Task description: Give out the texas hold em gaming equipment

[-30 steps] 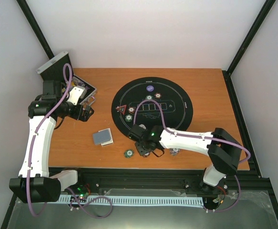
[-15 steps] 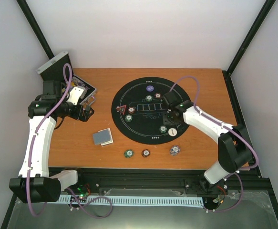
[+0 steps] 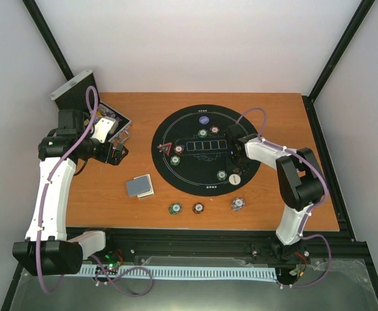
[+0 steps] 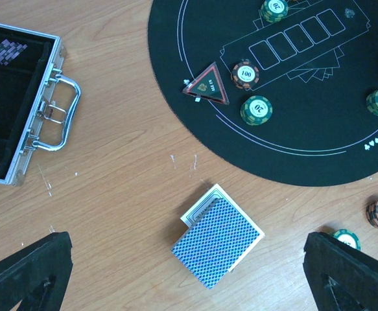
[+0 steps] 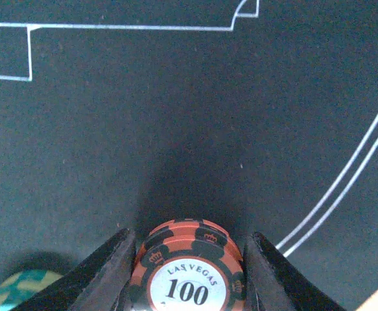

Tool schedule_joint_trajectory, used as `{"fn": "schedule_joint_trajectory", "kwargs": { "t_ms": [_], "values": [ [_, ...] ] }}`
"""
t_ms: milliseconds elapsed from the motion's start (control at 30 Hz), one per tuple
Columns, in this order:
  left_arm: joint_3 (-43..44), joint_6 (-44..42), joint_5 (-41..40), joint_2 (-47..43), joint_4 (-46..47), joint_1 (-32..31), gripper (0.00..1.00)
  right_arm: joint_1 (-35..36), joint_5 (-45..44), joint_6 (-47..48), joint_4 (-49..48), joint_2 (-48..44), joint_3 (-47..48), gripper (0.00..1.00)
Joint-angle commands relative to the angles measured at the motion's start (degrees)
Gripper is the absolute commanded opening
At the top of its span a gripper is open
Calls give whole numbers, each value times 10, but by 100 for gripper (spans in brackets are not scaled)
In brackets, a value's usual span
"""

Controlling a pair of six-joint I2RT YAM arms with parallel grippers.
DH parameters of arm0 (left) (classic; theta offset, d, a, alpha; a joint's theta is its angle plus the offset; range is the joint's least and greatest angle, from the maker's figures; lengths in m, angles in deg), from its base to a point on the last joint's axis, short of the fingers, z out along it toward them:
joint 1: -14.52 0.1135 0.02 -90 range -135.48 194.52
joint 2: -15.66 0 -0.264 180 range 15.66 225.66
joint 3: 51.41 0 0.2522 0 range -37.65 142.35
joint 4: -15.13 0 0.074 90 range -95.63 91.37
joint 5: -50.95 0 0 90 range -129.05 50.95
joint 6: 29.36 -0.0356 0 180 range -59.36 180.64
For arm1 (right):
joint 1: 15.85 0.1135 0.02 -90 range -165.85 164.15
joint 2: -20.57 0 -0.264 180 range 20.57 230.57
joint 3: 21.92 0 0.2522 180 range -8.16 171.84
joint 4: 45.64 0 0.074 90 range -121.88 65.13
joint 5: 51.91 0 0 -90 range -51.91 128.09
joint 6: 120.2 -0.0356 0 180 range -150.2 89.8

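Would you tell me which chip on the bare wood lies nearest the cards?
The green chip, leftmost of three; the brown-red chip and purple-white chip lie further right.

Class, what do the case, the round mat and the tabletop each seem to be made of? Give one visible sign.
Case: seemingly metal, silver with bright glints on rim and handle. Round mat: likely felt or rubber, matte black, no shine, printed white lines. Tabletop: wood or wood-look laminate, orange-brown with grain streaks.
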Motion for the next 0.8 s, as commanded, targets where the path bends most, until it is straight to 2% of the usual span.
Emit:
{"fn": "schedule_joint_trajectory", "kwargs": {
  "t_ms": [0, 500, 567, 767],
  "values": [
    [13, -15, 12, -3, -14, 3, 100, -14, 5, 18, -19, 25, 30, 35],
    [0, -18, 14, 6, 0, 3, 100, -24, 7, 23, -30, 61, 39, 37],
    [1, -19, 11, 7, 0, 3, 100, -24, 1, 21, -27, 63, 40, 42],
    [4, -24, 8, 7, -3, 3, 100, -24, -14, 20, -13, 36, 39, 68]
  ]
}}
